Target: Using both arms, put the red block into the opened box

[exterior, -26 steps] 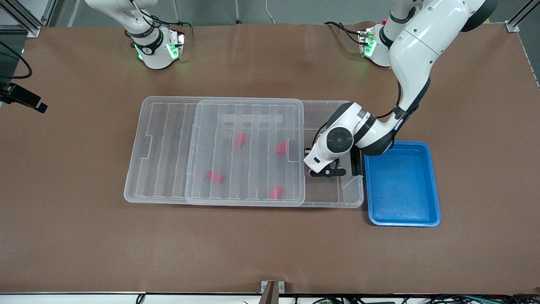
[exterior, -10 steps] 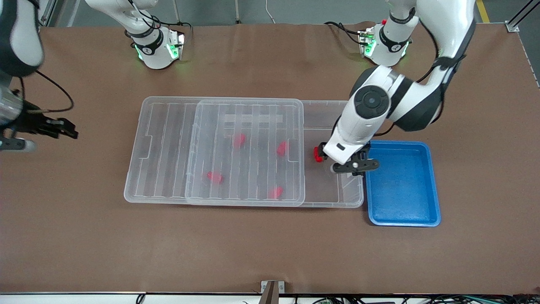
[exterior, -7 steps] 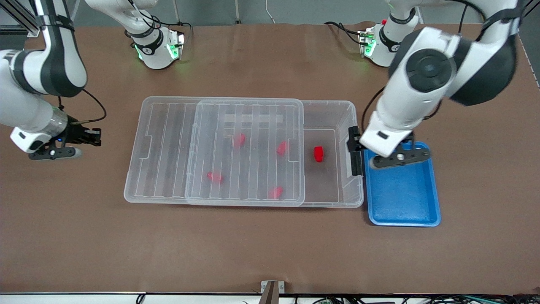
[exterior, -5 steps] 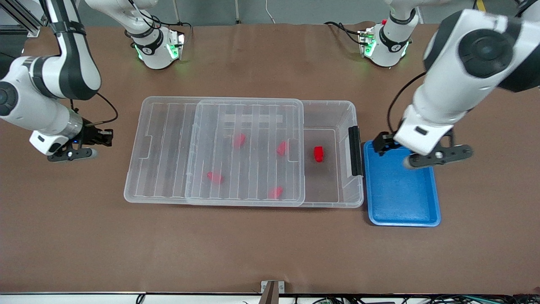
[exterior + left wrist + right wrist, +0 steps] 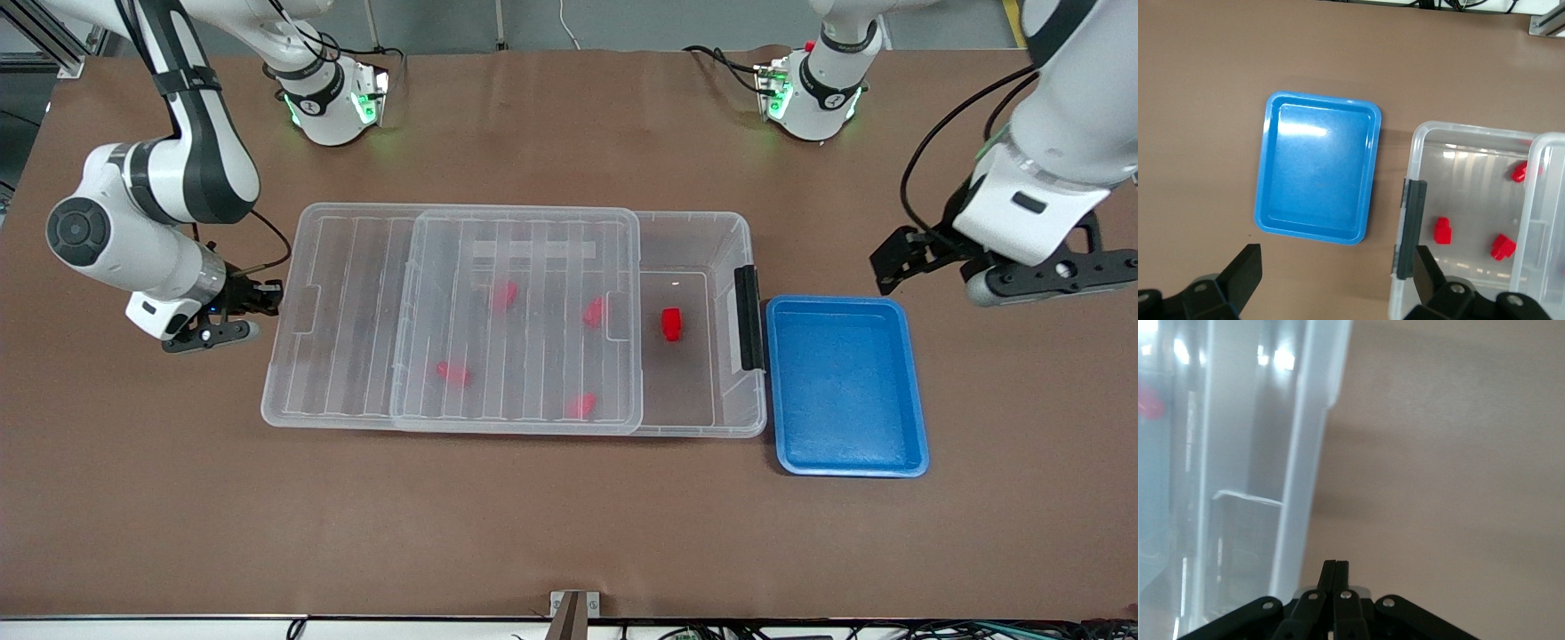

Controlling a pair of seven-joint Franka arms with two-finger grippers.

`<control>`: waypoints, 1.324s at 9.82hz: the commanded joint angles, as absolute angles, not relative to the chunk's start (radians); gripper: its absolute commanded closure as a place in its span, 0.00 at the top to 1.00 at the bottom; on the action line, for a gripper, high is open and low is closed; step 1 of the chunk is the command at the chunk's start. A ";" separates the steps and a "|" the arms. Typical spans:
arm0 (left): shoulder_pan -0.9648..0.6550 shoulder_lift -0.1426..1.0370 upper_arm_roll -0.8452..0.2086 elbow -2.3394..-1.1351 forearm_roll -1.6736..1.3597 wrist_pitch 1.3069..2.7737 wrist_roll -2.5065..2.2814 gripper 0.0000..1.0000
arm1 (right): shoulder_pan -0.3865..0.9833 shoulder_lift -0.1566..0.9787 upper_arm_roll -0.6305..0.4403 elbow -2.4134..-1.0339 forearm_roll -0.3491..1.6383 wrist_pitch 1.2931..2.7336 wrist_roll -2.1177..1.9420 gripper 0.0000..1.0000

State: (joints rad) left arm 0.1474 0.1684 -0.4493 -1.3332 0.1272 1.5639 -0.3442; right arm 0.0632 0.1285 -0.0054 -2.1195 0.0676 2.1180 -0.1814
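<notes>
A red block (image 5: 671,324) (image 5: 1443,231) lies alone on the floor of the uncovered part of the clear box (image 5: 738,420), near its black latch (image 5: 749,317) (image 5: 1413,227). Several more red blocks (image 5: 504,295) show through the ribbed lid (image 5: 356,311) (image 5: 1238,453), which is slid toward the right arm's end and overhangs the box there. My left gripper (image 5: 907,253) (image 5: 1336,280) hangs open and holds nothing, high over the table beside the blue tray. My right gripper (image 5: 262,298) (image 5: 1336,564) is shut on nothing, low beside the lid's overhanging end.
A blue tray (image 5: 845,387) (image 5: 1318,173) sits right against the box's latch end. Both arm bases (image 5: 329,98) stand along the table edge farthest from the front camera. Brown tabletop surrounds the box.
The left gripper let go of the red block in the box and rose away toward its own end of the table. The right arm swung in toward the lid's end and its gripper shut.
</notes>
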 commanded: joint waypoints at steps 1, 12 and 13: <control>0.053 0.066 -0.269 -1.469 0.054 1.559 -0.232 1.00 | 0.061 0.130 0.028 -2.126 0.104 2.132 -0.152 0.00; 0.086 -0.104 -0.175 -1.634 0.002 1.486 -0.041 1.00 | 0.072 0.247 0.238 -1.993 0.129 2.131 0.120 0.00; 0.084 -0.101 -0.179 -1.632 0.000 1.488 -0.052 1.00 | 0.072 0.247 0.238 -1.991 0.126 2.128 0.115 0.00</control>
